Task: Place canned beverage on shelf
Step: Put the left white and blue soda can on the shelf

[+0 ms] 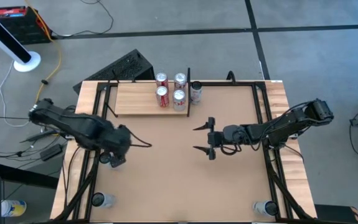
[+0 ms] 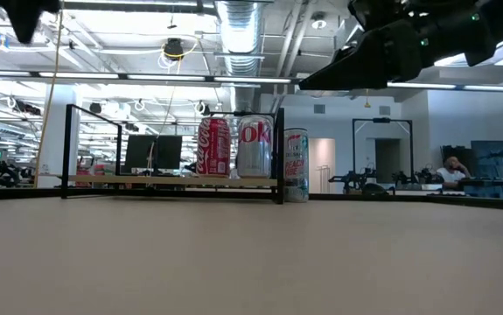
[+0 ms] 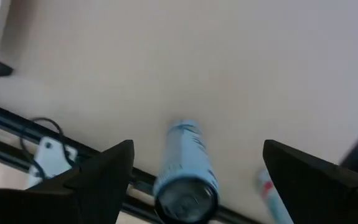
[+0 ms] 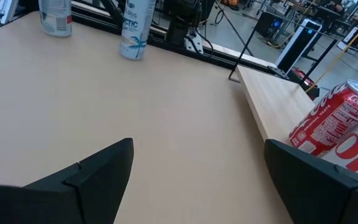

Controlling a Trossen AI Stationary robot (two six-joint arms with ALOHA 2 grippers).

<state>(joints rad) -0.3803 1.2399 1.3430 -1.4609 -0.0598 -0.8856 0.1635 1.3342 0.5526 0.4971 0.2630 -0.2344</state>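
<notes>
A pale blue can (image 3: 185, 180) stands upright on the table by its left frame rail, also seen in the right wrist view (image 4: 135, 28). My left gripper (image 3: 197, 149) points down above it, open, one finger on each side and clear of the can; the high view shows it at the table's left (image 1: 111, 160). The shelf (image 1: 144, 99) lies at the far edge, with several cans (image 1: 170, 89) standing at its right end by the black end piece. My right gripper (image 1: 202, 138) is open at mid-table, level, pointing left, with nothing between its fingers.
One can (image 1: 196, 91) stands on the table just right of the shelf's end piece. Cans stand at the near left corner (image 1: 101, 199) and the near right corner (image 1: 266, 207). Black frame rails (image 1: 91, 180) run along both table sides. Bare tabletop (image 1: 166, 180) lies between the arms.
</notes>
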